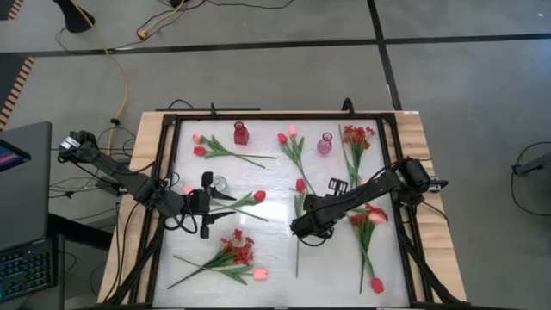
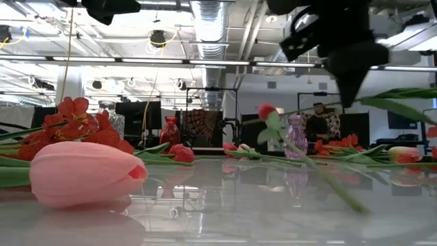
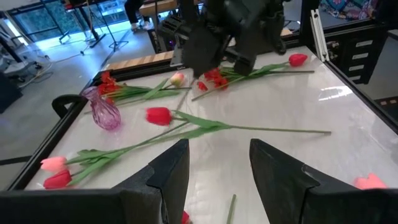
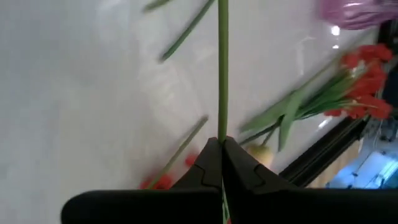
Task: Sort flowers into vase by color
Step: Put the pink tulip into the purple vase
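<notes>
Right gripper (image 1: 303,226) sits mid-table, slightly right of centre, fingers clamped tight on the green stem of a red tulip (image 1: 300,185); the stem (image 4: 222,68) runs straight out from between the closed fingers, and in the low view the bloom (image 2: 267,111) is lifted off the surface. Left gripper (image 1: 207,203) is left of centre, fingers (image 3: 166,172) spread apart and holding nothing, beside a clear vase (image 1: 219,183). Red vase (image 1: 240,133) and purple vase (image 1: 325,143) stand near the far edge. Pink and red tulips (image 1: 200,145) lie at far left, a red spray (image 1: 356,135) near the far right rim, another red spray (image 1: 238,251) with a pink tulip (image 1: 259,274) near the front edge. Open white tabletop (image 1: 275,250) lies between the front-left spray and the stems on the right. Black frame (image 1: 405,207) borders the table.
</notes>
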